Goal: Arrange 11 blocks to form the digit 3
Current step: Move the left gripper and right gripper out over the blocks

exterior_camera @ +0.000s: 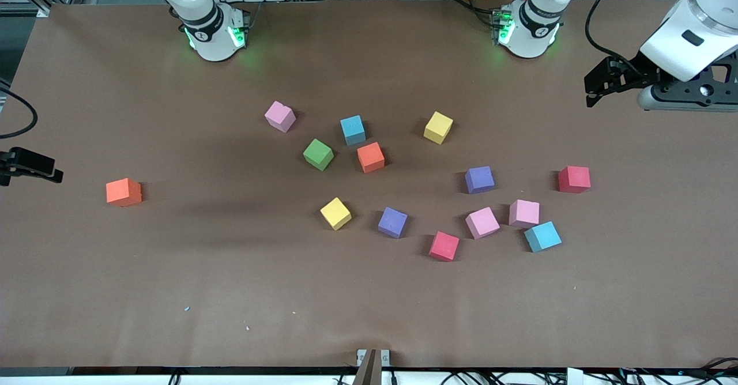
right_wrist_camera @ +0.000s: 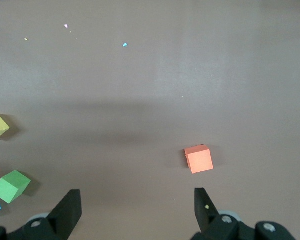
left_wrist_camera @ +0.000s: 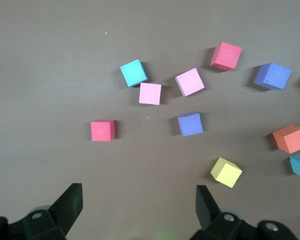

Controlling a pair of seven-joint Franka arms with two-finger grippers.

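Fourteen blocks lay scattered on the brown bench (exterior_camera: 173,293), none touching a gripper. Farthest from the front camera sat a pink block (exterior_camera: 280,116), a teal block (exterior_camera: 353,129) and a yellow block (exterior_camera: 438,127). Just nearer were a green block (exterior_camera: 318,154) and an orange block (exterior_camera: 371,157), close beside each other. A purple block (exterior_camera: 479,180) and a red block (exterior_camera: 574,179) lay toward the left arm's end. Nearer still came a second yellow block (exterior_camera: 335,213), a second purple block (exterior_camera: 392,222), a second red block (exterior_camera: 444,246), two pink blocks (exterior_camera: 482,222) side by side, and a second teal block (exterior_camera: 542,236) just beside them. A lone orange block (exterior_camera: 124,192) sat well apart, toward the right arm's end.

The left gripper (left_wrist_camera: 137,205) hung above the left arm's end of the bench, its fingers (left_wrist_camera: 206,202) spread wide and empty. The right gripper (right_wrist_camera: 137,205) hung above the right arm's end near the lone orange block, fingers (right_wrist_camera: 204,202) likewise spread and empty.
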